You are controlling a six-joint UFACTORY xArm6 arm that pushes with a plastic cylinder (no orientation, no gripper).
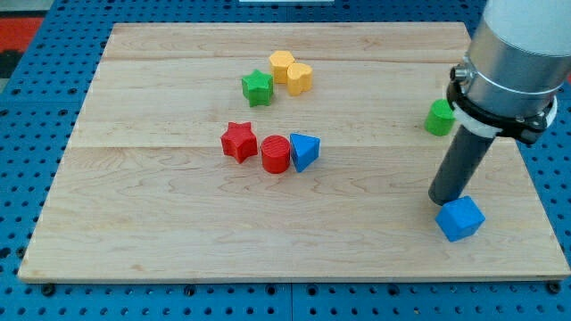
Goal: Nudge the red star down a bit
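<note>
The bench (178, 232) is a pale wooden board with lengthwise grain and faint plank seams, lying on a blue perforated panel (36, 134) whose holes form a regular grid; at the view's top left corner a patch of red perforated surface (16, 31) shows. The red star (239, 141) sits a little to the view's left of the board's middle, a chunky moulded piece with blunt points and a matte, plastic-looking face. Just beside it, towards the view's right, stands a red cylinder (276, 154), and touching that cylinder is a blue triangular block (304, 151). Above this row, towards the view's top, a green star (257, 87) sits close to two yellow blocks: a yellow hexagonal block (282, 65) and a yellow rounded block (300, 78), which touch one another. Near the view's right edge a green block (439, 118) is partly hidden behind the arm, so its shape cannot be made out. A blue cube (460, 218) lies near the lower right. My tip (443, 201) rests just above and touching or nearly touching that blue cube, well apart from the red star. There is no claw on this arm, only the dark straight rod below a grey metal collar (508, 71).
</note>
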